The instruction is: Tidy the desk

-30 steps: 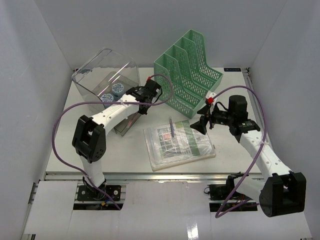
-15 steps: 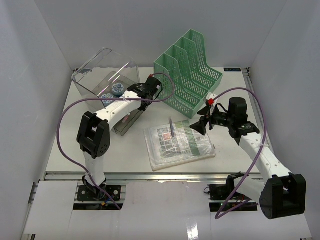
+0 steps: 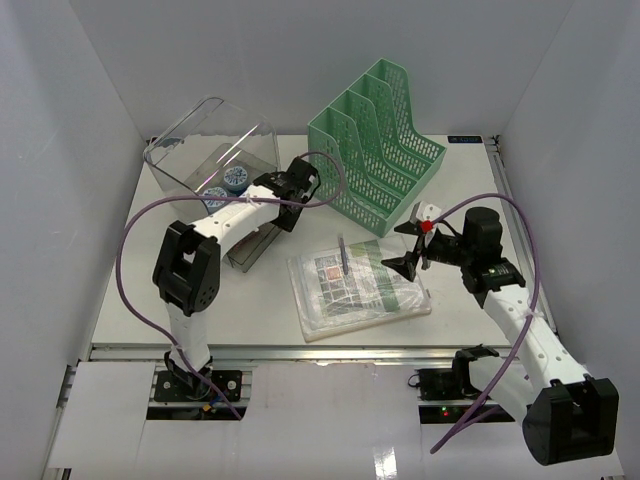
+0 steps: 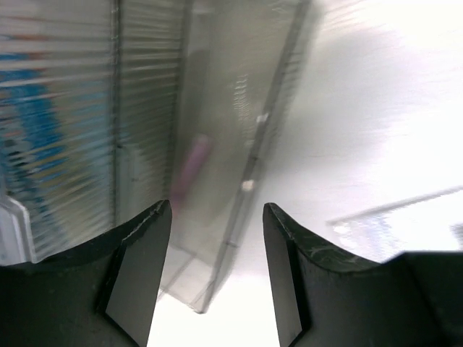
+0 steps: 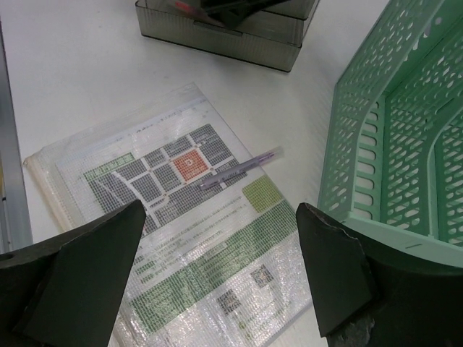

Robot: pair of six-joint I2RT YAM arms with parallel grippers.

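A metal rail (image 3: 300, 350) edges the near side of the counter (image 3: 200, 300), a broad, flat, matte white rectangle that fills the floor of the white-walled booth and carries everything else. Directly under the right claw (image 5: 217, 217) lies a glossy, crinkled plastic sleeve (image 5: 181, 217) holding a sheet printed with grey, green and orange blocks. A slim purple pen (image 5: 239, 168) rests slantwise across it, just ahead of that claw's tips. The right claw is spread wide and grips nothing. To its left and beyond rises a mint-green plastic file rack (image 5: 405, 144), its walls perforated like mesh and divided into slanted slots. The left claw (image 4: 215, 213) is parted about halfway with nothing between its fingers, hanging close over the rim of a low, smoky-grey translucent tray (image 3: 250, 245) with a blurred pink stick (image 4: 194, 163) inside. Past that claw, farthest back, a clear hard-plastic bin (image 3: 205, 150) sits tilted, with round blue-topped items (image 3: 236, 178) in it.
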